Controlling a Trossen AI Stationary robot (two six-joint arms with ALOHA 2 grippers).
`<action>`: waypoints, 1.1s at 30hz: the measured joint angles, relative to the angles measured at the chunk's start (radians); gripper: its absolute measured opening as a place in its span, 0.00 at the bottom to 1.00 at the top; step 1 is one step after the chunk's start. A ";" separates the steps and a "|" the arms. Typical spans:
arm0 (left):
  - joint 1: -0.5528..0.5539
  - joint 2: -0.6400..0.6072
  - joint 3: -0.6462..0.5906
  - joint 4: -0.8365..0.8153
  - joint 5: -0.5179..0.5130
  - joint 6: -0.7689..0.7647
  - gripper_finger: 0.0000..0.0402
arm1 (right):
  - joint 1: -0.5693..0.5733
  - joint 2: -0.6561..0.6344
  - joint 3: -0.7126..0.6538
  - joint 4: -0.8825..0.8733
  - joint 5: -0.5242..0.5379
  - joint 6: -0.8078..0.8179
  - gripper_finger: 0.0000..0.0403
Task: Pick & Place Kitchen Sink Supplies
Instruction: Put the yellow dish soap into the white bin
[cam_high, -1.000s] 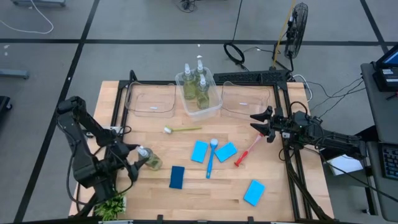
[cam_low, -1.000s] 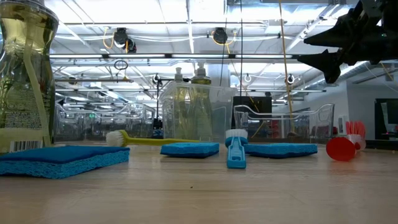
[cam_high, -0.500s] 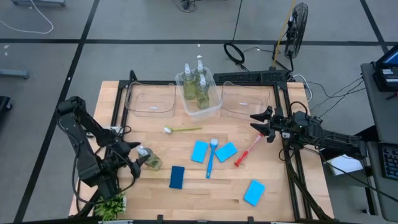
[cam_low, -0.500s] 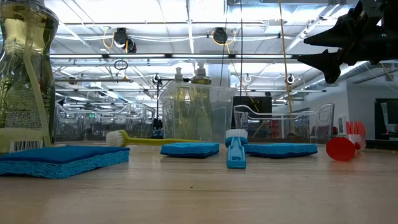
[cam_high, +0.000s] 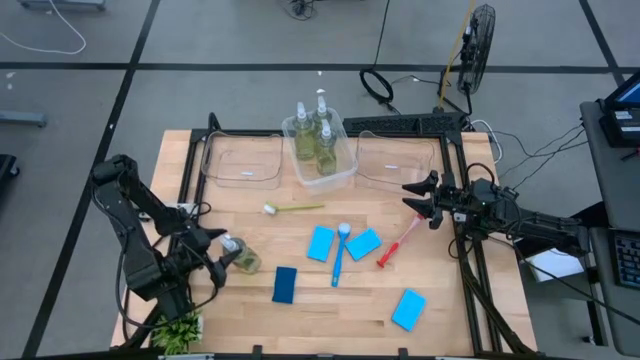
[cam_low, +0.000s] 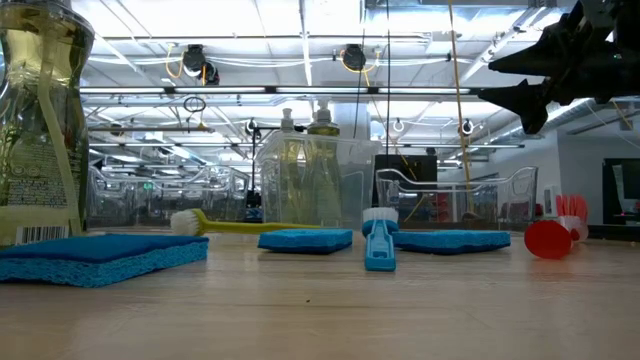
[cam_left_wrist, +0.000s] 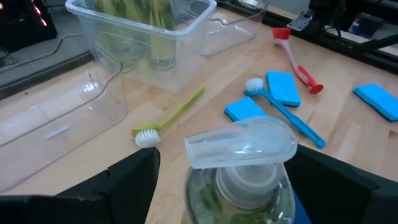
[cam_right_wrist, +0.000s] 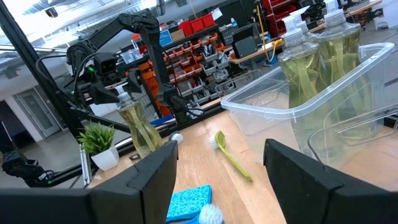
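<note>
Left gripper (cam_high: 222, 262) spread wide around, not clamping, 1 clear pump bottle (cam_high: 240, 256) upright on wooden table (cam_high: 250, 320). Right gripper (cam_high: 420, 197) gaping above red brush (cam_high: 397, 243). 3 bottles (cam_high: 316, 140) in clear bin (cam_high: 345, 172).

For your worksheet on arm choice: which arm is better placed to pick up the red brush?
The right: its open gripper hovers just beside the red brush, while the left gripper is across the table around a bottle.

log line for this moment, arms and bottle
left gripper: open around bottle on table | right gripper: open, above red brush | bin: three bottles in
</note>
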 joint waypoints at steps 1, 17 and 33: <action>0.000 0.000 0.000 0.004 0.000 0.002 0.85 | 0.000 0.000 0.000 0.000 0.000 0.000 0.56; 0.066 0.000 0.000 0.013 0.029 0.048 0.85 | 0.000 0.000 0.000 0.000 0.000 0.000 0.56; 0.075 0.000 0.000 0.039 0.095 0.044 0.85 | 0.000 0.000 0.000 0.000 0.002 0.019 0.56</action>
